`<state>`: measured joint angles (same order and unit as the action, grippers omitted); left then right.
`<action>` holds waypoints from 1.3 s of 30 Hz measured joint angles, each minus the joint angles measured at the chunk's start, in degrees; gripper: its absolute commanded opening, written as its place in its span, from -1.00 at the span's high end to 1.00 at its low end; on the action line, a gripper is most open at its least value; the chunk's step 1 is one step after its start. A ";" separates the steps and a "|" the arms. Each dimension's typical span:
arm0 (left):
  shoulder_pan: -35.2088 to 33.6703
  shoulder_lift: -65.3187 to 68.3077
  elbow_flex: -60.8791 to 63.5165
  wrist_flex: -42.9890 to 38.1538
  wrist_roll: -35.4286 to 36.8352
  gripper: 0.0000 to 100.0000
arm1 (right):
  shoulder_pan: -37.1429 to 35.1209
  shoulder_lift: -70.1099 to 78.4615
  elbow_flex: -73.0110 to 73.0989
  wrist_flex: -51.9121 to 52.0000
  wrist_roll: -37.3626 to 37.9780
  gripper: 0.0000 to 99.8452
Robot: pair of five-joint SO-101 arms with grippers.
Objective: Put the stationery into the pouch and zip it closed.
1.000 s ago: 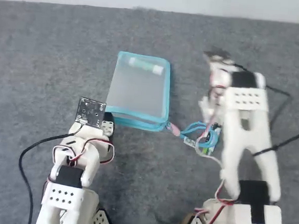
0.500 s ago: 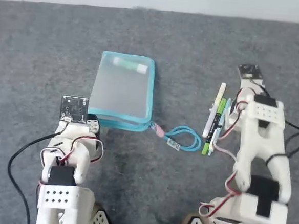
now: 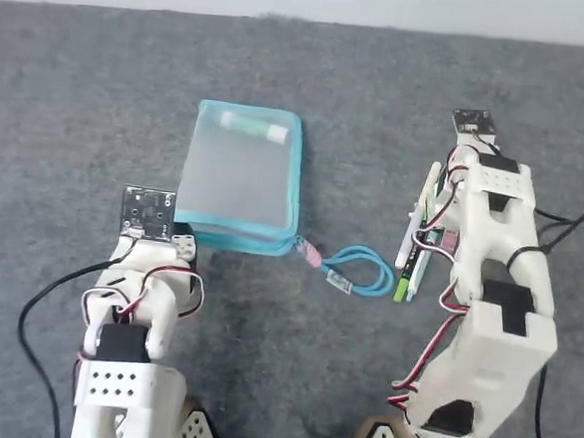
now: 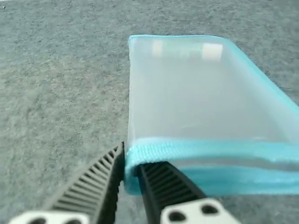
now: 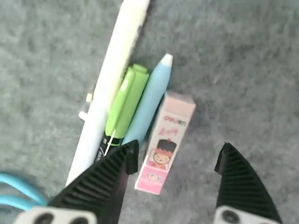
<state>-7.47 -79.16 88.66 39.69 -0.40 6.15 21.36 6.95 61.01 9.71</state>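
The left jaws pinch the blue pouch (image 4: pixel 205 107) corner. The right jaws hang open over the pink eraser (image 5: pixel 163 144) beside the pens (image 5: pixel 124 102).

A grey, carpet-textured table top (image 3: pixel 91 85) carries a translucent turquoise-edged rectangular pouch (image 3: pixel 240 180) at 10 o'clock from centre, its looped turquoise cord (image 3: pixel 366 271) trailing toward 4 o'clock. At 3 o'clock, side by side, lie a white plastic pen (image 5: pixel 114 60), a green marker (image 5: pixel 124 105), a pale blue pen (image 5: pixel 149 100) and a small pink rectangular box (image 5: pixel 164 144).
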 measured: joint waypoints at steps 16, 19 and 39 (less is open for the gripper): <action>1.23 0.00 0.00 0.00 0.00 0.98 | 2.99 1.58 -0.62 5.63 0.00 0.59; 1.23 0.00 0.00 0.00 0.00 0.98 | 3.69 1.58 -0.62 7.21 0.00 0.60; 8.00 0.00 0.53 -2.90 0.00 0.98 | 2.46 -9.23 -1.76 18.46 4.48 0.99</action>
<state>0.53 -79.16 89.19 36.79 -0.40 8.62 12.13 5.19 79.47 14.20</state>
